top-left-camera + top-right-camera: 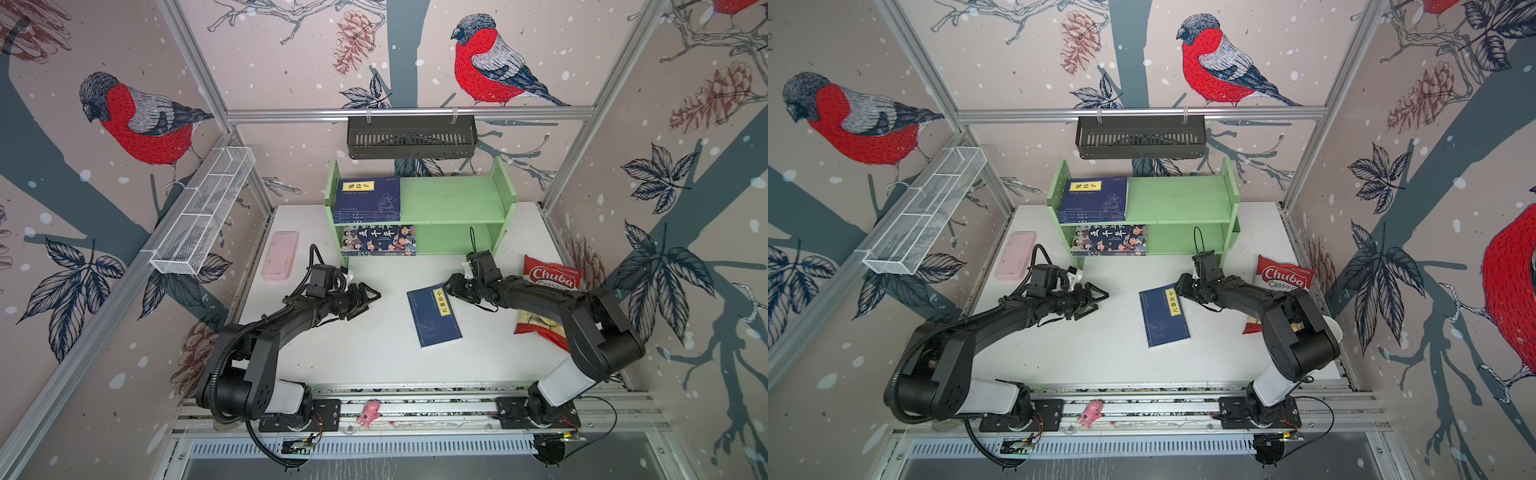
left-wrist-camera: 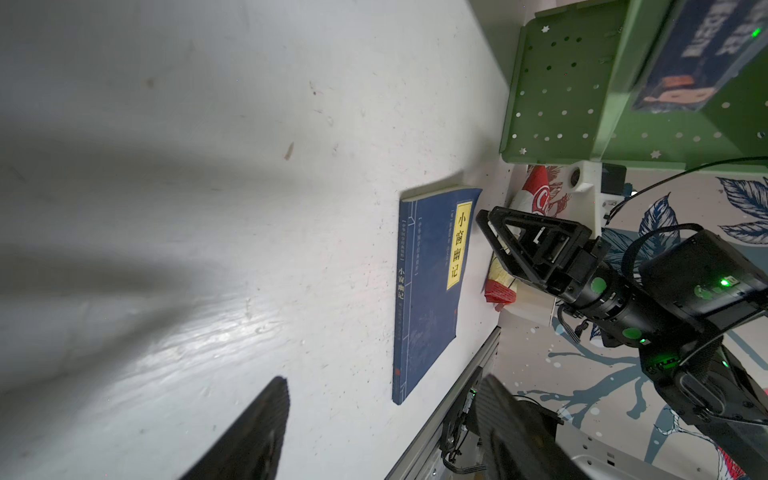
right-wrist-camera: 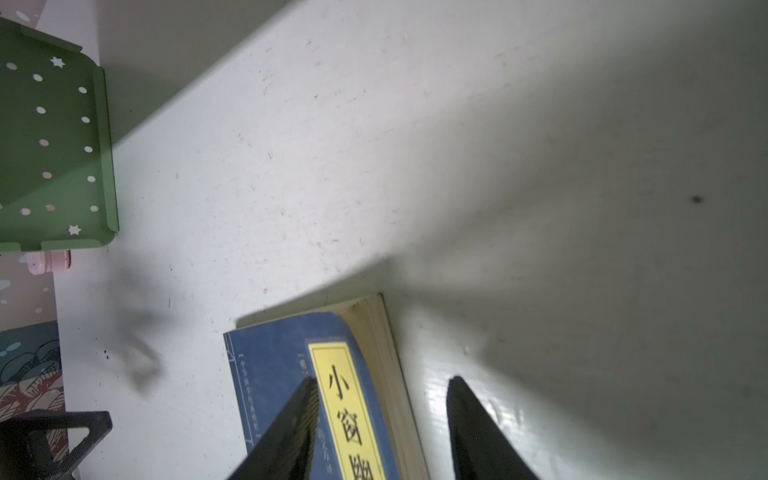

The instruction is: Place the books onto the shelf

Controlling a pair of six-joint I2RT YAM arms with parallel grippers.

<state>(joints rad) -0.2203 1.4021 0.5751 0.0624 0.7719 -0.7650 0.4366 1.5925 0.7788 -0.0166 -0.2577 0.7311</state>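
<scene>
Reaching for the last loose navy book, flat on the table before the shelf, we hold our right gripper apart astride its page-edge corner. Next we likely must lower, pinch and lift. Our left gripper hovers spread and empty.

both arms rise from bases on the near rail, elbows bent, forearms aimed inward so the 2 grippers face each other. the left arm holds the left gripper rolled on its side, jaws spread wide with nothing between them; its fingers show well apart. the right arm tips the right gripper downward, its 2 fingers parted, not clamped.
</scene>
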